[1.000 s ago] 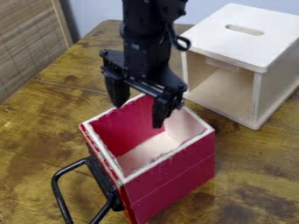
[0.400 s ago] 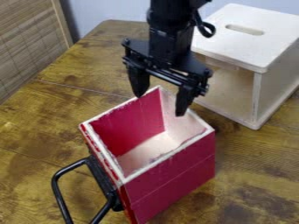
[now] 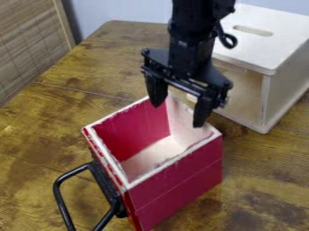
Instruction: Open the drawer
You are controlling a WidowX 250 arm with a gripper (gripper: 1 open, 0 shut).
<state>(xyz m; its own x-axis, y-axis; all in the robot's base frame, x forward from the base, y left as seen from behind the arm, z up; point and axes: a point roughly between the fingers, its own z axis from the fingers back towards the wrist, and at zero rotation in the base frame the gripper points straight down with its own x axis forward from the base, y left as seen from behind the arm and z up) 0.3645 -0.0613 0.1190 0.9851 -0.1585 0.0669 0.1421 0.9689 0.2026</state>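
Observation:
The drawer (image 3: 163,167) is a red square box with one red and one pale inner wall in view and a whitish rim, standing near the front of the wooden table with its top open to view. A black loop handle (image 3: 75,194) sticks out from its left face. My gripper (image 3: 182,102) hangs open just above the box's far rim, black fingers pointing down and holding nothing. The arm rises behind it toward the top of the view.
A larger pale wooden box (image 3: 259,61) with a slot on top stands at the back right, close behind the arm. A woven bamboo panel (image 3: 31,41) fills the left edge. The wooden table (image 3: 49,117) shows bare to the left.
My gripper has moved to the right and slightly back, from over the box's left inner wall to above its far rim. It stays open. The drawer has not moved.

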